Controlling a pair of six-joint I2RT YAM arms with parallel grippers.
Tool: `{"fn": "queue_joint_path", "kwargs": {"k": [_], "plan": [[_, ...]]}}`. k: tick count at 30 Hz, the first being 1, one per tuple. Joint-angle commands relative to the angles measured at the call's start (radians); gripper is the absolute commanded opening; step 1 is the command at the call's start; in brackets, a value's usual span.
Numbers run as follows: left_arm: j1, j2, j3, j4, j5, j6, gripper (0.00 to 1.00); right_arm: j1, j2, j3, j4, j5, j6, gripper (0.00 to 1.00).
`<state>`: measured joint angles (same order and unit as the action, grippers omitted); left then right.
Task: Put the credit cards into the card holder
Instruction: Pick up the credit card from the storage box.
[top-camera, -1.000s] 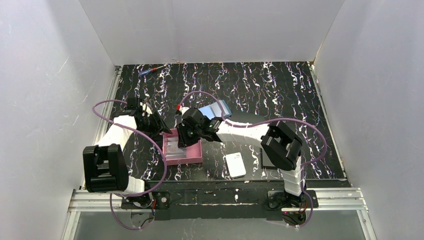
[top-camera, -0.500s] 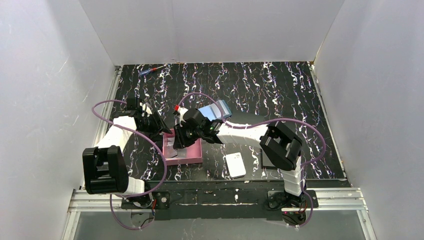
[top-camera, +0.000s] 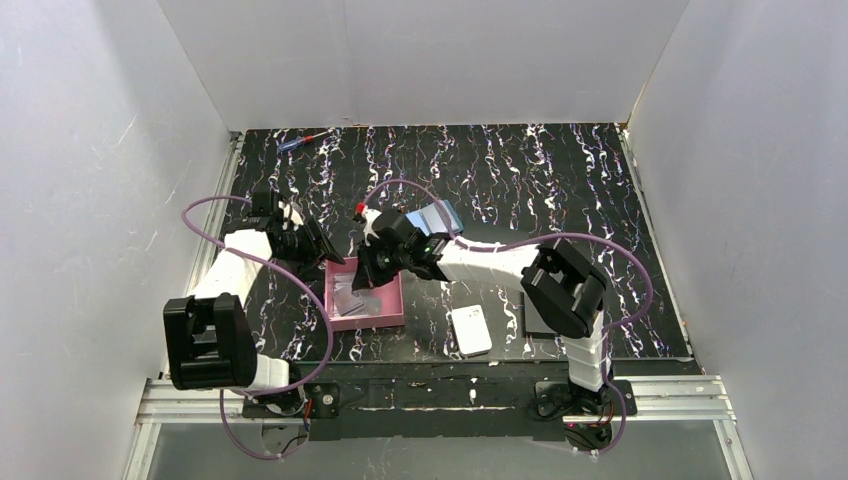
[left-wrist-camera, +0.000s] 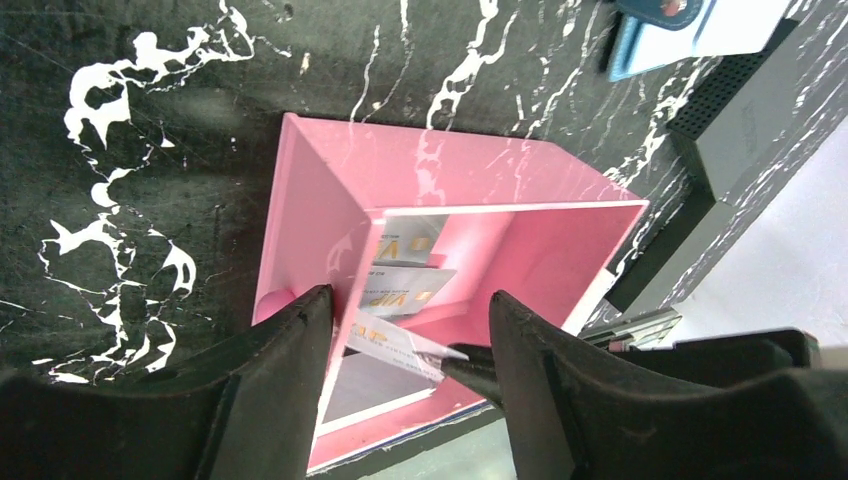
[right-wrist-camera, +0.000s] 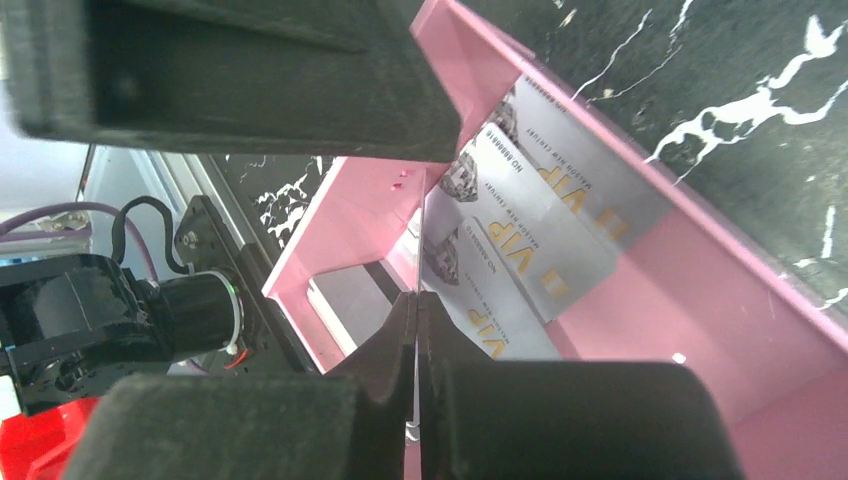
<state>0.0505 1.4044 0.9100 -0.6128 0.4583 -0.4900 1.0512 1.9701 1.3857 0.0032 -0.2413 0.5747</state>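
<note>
Jaws of the right gripper (right-wrist-camera: 415, 310) have just closed, now clamped on one credit card (left-wrist-camera: 395, 345) inside the pink tray (left-wrist-camera: 320, 220), the left gripper (left-wrist-camera: 408, 300) hovering jaws apart above; the card holder (top-camera: 437, 218) lies just far-right, so lift and insertion likely come next.

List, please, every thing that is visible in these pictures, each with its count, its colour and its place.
table: one, black with white veins, under everything.
pink tray: one, pink, left of centre, near side.
credit cards: at least three, pale grey with gold VIP print, inside the pink tray; one is pinched at its edge.
card holder: one, teal-blue, on the table behind the tray.
white block: one, white, near edge, right of the tray.
pen-like thing: one, blue with a red tip, far left corner.
left claw: one, black, open, above the tray.
right claw: one, black, shut on a card over the tray.
</note>
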Motion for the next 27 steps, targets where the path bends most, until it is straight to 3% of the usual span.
{"fn": "queue_joint_path", "kwargs": {"k": [1,7,14,23,27], "plan": [[0.001,-0.071,0.092,-0.065,0.014,0.017,0.59,-0.043,-0.056,0.013,0.087,-0.032,0.028,0.01],[0.0,-0.117,0.192,-0.108,0.037,0.031,0.67,-0.155,-0.096,0.009,0.107,-0.16,0.097,0.01],[0.0,-0.148,0.149,-0.037,0.376,0.096,0.7,-0.316,-0.122,-0.049,0.209,-0.512,0.242,0.01],[0.0,-0.234,0.013,0.063,0.439,-0.005,0.63,-0.373,-0.185,-0.173,0.394,-0.686,0.37,0.01],[0.0,-0.223,-0.018,0.095,0.45,-0.048,0.69,-0.374,-0.188,-0.221,0.531,-0.713,0.471,0.01]]}}
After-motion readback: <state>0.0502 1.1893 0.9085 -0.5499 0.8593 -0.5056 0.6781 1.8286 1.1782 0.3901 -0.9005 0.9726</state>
